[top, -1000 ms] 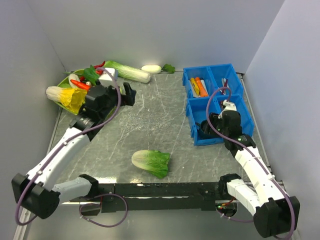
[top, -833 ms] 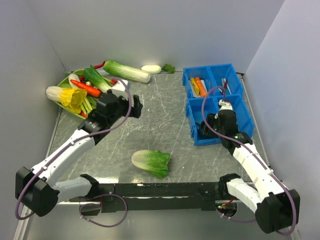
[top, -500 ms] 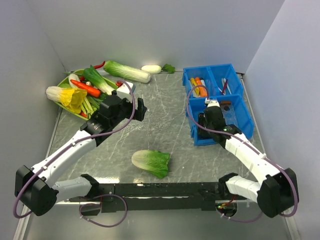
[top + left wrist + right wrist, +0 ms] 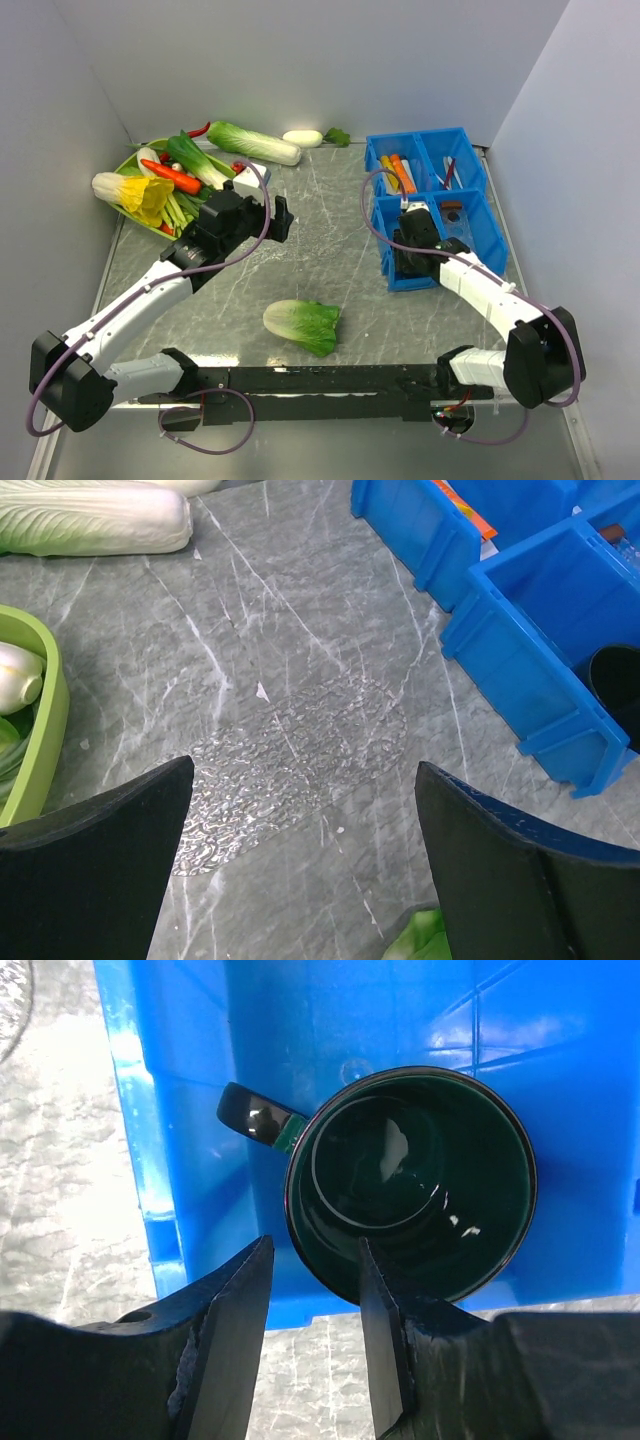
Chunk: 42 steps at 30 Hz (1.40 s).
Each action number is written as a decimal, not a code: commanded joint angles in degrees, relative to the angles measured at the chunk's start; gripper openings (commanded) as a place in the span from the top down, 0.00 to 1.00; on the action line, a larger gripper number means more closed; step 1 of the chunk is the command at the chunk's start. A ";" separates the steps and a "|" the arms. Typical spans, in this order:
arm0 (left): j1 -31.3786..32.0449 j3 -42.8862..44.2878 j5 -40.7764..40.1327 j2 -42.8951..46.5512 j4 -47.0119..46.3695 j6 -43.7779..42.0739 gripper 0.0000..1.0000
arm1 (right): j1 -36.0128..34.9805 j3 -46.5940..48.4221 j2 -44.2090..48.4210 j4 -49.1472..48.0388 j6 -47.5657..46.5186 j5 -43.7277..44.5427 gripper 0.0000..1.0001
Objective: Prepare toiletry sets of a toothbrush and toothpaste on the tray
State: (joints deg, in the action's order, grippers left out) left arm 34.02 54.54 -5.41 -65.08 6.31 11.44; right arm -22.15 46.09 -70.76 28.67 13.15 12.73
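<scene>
The toothpaste, an orange tube [image 4: 402, 174] beside a yellow one, lies in the back-left compartment of the blue bins [image 4: 383, 215]. The toothbrush sticks [image 4: 447, 172] lie in the back-right compartment. A dark green mug [image 4: 410, 1180] stands in the front-left compartment. My right gripper [image 4: 315, 1245] [image 4: 413, 240] hangs over the mug's near rim, its jaws partly closed and straddling the wall; blue shows between the left finger and the rim. My left gripper [image 4: 305, 770] [image 4: 275, 215] is wide open and empty over bare table. The lime-green tray [image 4: 52, 715] holds vegetables.
A napa cabbage [image 4: 302, 325] lies near the front centre. A long cabbage [image 4: 252, 143], a white piece [image 4: 302, 138] and a green leaf [image 4: 337, 136] lie along the back wall. Carrots, chillies and greens fill the tray [image 4: 133, 158]. Walls close in on three sides.
My right gripper has moved down a little over the mug, and its jaws have narrowed. My left gripper has swung right, away from the green tray, then held still.
</scene>
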 commanded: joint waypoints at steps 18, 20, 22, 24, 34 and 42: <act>0.52 1.88 1.81 -1.45 -0.94 -0.81 0.03 | 0.00 4.54 -6.23 -1.95 -5.41 0.80 0.94; 0.43 1.88 1.81 -1.54 -0.94 -0.81 0.03 | 0.00 4.71 -6.14 -2.30 -5.94 0.80 1.00; 0.52 1.88 1.98 -1.63 -1.03 -0.90 0.04 | 0.09 5.15 -6.14 -2.21 -6.47 1.33 1.00; 0.52 1.88 2.68 -1.72 -1.21 -0.98 0.03 | 0.00 5.50 -5.53 -2.21 -6.99 1.68 1.00; 1.92 0.04 8.83 0.30 -4.54 -1.60 0.04 | -3.42 10.07 4.30 4.73 -7.52 11.69 1.00; 4.47 -3.47 15.42 5.22 -9.38 -4.67 0.04 | -3.95 11.39 16.26 5.00 -6.03 2.14 1.00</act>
State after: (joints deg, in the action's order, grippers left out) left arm 37.39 52.36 4.49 -63.40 2.74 9.32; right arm -25.82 53.34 -60.34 34.48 6.79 18.35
